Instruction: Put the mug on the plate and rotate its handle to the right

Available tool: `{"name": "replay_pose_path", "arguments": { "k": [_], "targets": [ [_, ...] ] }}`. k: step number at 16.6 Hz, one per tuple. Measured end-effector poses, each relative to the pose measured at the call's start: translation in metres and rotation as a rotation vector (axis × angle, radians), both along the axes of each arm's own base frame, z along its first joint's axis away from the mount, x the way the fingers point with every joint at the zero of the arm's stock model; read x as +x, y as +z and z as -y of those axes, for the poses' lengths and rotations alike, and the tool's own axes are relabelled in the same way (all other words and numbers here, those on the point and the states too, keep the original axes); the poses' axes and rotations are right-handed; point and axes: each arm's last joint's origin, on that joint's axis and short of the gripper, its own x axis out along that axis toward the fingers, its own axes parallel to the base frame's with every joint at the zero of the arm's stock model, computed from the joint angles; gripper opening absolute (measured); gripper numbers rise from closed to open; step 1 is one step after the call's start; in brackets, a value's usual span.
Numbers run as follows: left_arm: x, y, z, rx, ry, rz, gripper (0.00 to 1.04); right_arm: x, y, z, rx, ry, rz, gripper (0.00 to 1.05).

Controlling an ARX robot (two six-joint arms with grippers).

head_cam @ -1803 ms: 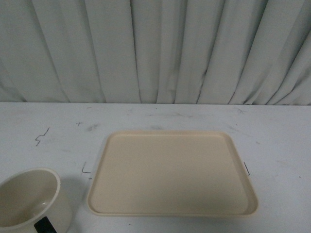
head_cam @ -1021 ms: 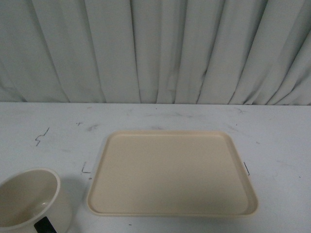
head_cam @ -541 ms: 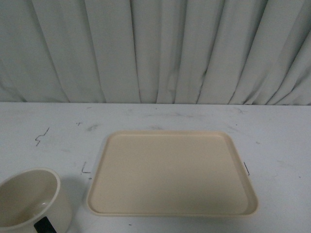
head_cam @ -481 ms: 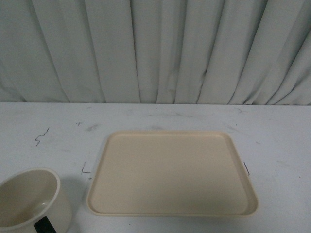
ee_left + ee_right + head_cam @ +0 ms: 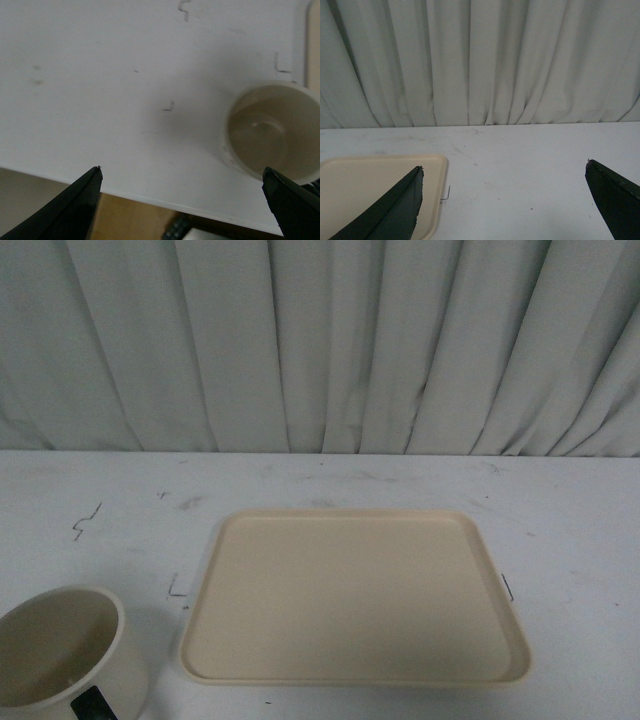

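Mug (image 5: 60, 655) sits just beside the plate (image 5: 355, 600), left hand (image 5: 181, 169) and right hand (image 5: 503, 165) both released

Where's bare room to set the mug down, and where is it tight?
The plate is bare inside its rim. The table is bare right of the plate and between plate and curtain. Tightest is the near left corner, where the mug stands close beside the plate.

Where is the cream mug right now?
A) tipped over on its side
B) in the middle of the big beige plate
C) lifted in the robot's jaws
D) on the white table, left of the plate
D: the mug stands upright on the table, apart from the left rim of the plate, which has nothing on it.
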Motion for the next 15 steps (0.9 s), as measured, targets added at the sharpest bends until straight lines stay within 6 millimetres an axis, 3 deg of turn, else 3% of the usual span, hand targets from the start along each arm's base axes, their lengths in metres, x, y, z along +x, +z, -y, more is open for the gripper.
{"name": "replay_pose_path", "arguments": {
  "k": [4, 8, 12, 13, 15],
  "targets": [
    [0.054, -0.008, -0.011, -0.217, -0.064, -0.150, 0.98, 0.000, 0.000, 0.000, 0.000, 0.000, 0.000, 0.98],
    [0.074, -0.044, -0.030, -0.263, -0.068, -0.303, 0.98, 0.000, 0.000, 0.000, 0.000, 0.000, -0.001, 0.98],
    [0.089, -0.060, -0.033, -0.273, -0.084, -0.327, 0.98, 0.000, 0.000, 0.000, 0.000, 0.000, 0.000, 0.98],
    [0.092, -0.063, -0.034, -0.260, -0.080, -0.340, 0.94, 0.000, 0.000, 0.000, 0.000, 0.000, 0.000, 0.98],
    [0.093, -0.069, -0.034, -0.250, -0.083, -0.361, 0.73, 0.000, 0.000, 0.000, 0.000, 0.000, -0.001, 0.98]
  ]
}}
